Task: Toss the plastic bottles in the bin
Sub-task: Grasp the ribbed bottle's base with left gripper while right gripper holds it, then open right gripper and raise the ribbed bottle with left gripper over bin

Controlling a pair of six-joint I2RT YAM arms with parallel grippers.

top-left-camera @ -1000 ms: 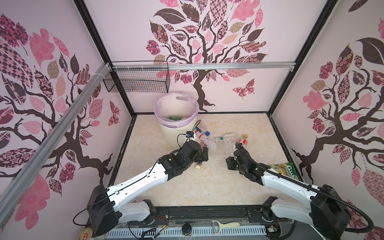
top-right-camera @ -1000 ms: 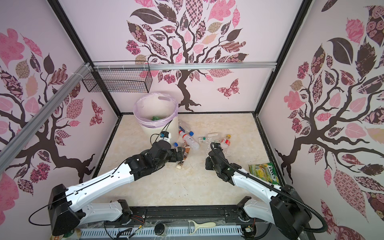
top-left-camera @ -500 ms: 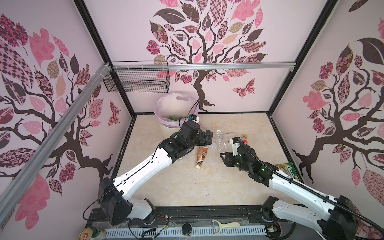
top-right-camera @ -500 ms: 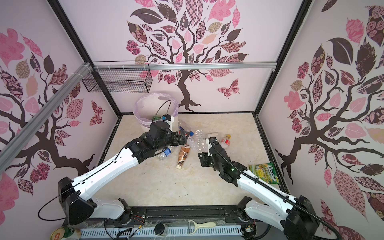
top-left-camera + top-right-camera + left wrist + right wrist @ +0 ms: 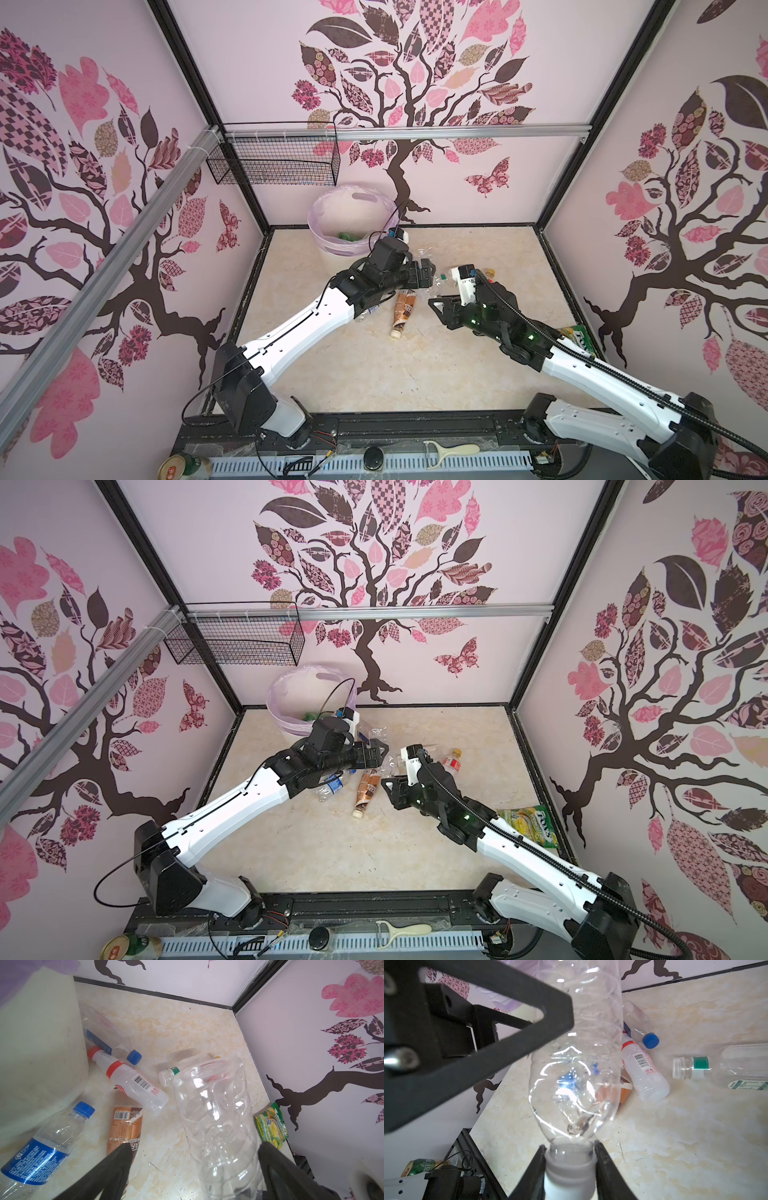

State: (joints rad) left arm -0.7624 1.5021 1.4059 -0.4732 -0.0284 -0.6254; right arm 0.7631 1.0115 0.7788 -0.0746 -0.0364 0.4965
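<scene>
Bottle, clear, ribbed, white-capped, sits clamped in right tool; left tool gapes wide.

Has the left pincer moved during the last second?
Yes. The left pincer has moved toward the back wall: it covered part of the lying brown-labelled plastic bottle, and now is beyond its base.

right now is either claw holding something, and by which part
The right claw grips the clear bottle by its white cap. The left claw is open, its fingers either side of that bottle's body.
</scene>
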